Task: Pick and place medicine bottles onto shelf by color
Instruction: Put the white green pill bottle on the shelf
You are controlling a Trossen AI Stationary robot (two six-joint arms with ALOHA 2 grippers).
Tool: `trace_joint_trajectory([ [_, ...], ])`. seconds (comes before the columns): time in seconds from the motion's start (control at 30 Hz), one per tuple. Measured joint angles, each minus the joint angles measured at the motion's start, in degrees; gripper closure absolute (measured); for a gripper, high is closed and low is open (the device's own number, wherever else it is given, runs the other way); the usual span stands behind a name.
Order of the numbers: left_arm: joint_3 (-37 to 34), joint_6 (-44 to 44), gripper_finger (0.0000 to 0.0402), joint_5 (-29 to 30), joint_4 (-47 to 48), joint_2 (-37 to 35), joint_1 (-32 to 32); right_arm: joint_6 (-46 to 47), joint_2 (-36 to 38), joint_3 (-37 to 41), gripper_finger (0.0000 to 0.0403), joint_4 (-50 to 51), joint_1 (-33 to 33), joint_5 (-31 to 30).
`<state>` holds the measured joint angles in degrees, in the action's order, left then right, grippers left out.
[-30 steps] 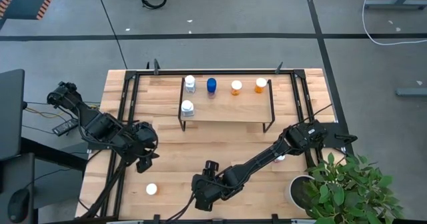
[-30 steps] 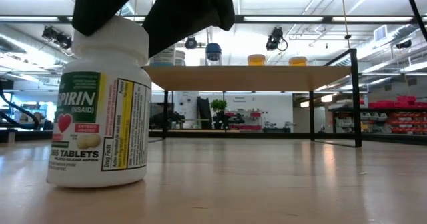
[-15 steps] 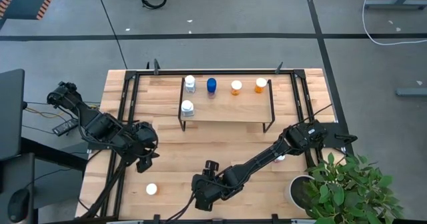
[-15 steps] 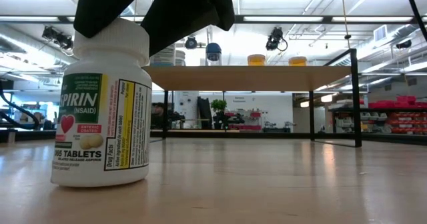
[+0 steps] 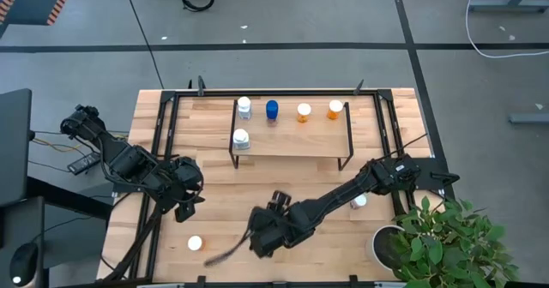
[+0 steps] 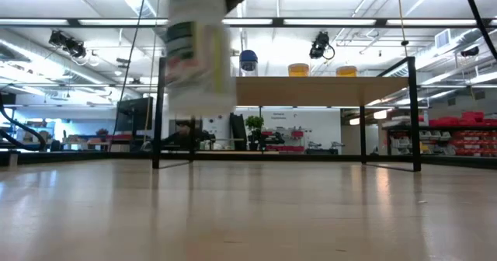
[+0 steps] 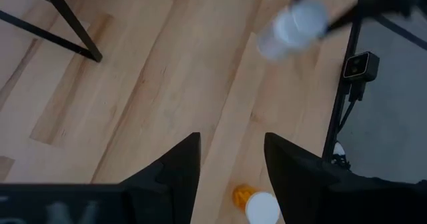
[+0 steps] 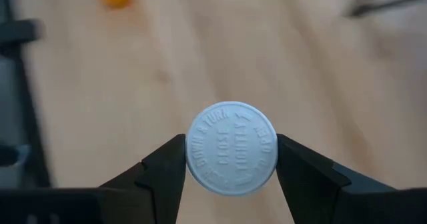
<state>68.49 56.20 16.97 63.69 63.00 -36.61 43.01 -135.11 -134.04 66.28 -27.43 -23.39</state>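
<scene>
1. The right gripper [image 8: 230, 159] was clamped on the white cap of a white aspirin bottle [image 8: 231, 148], one finger [image 8: 162, 167] pressed to each side of the cap.
2. In the low view that white aspirin bottle [image 6: 199, 47] hung clear of the table [image 6: 248, 214], blurred, its label too smeared to read.
3. From above, the right gripper [image 5: 271, 225] sat over the front middle of the table [image 5: 214, 194], with the arm stretched back toward the right edge.
4. The left gripper [image 7: 230, 159] hovered over the left part of the table, its fingers [image 7: 179, 164] spread apart and holding nothing.
5. An orange bottle with a white cap [image 7: 255, 203] stood on the wood just beyond the left gripper; it showed as a white cap [image 5: 195, 243] near the front left corner.
6. A small white-capped bottle [image 5: 359, 201] stood beside the right arm, probably pale-bodied, though its colour was hard to tell.
7. The shelf [image 5: 292, 138] stood at the back of the table and carried five bottles.
8. Along its rear edge stood a white bottle [image 5: 244, 106], a blue bottle [image 5: 272, 110] and two orange bottles [image 5: 304, 111] [image 5: 334, 109].
9. A second white bottle [image 5: 241, 139] stood near the shelf's front left corner.
</scene>
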Motion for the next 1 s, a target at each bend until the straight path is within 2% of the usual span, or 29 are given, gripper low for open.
trace_joint_trajectory([
  [0.17, 0.0, -1.9, 0.023, 0.1, 0.1, 0.0, 0.2, 8.8, 4.4, 0.5, 0.0186, 5.4, 2.0, -3.2],
  [0.37, 0.0, -3.7, 0.023, 1.5, 0.5, 0.0, 0.2, 14.4, 6.8, 0.5, 0.0186, 8.8, 5.2, -7.2],
  [0.7, 0.0, -8.9, 0.023, 3.0, 1.6, -0.5, 1.4, 18.9, 7.6, -0.9, 0.0185, 9.8, 12.9, -7.9],
  [1.0, 0.0, -14.7, 0.023, 4.2, 1.5, -4.3, 5.8, 19.4, 14.9, -0.9, 0.0185, 16.2, 17.1, -11.0],
])
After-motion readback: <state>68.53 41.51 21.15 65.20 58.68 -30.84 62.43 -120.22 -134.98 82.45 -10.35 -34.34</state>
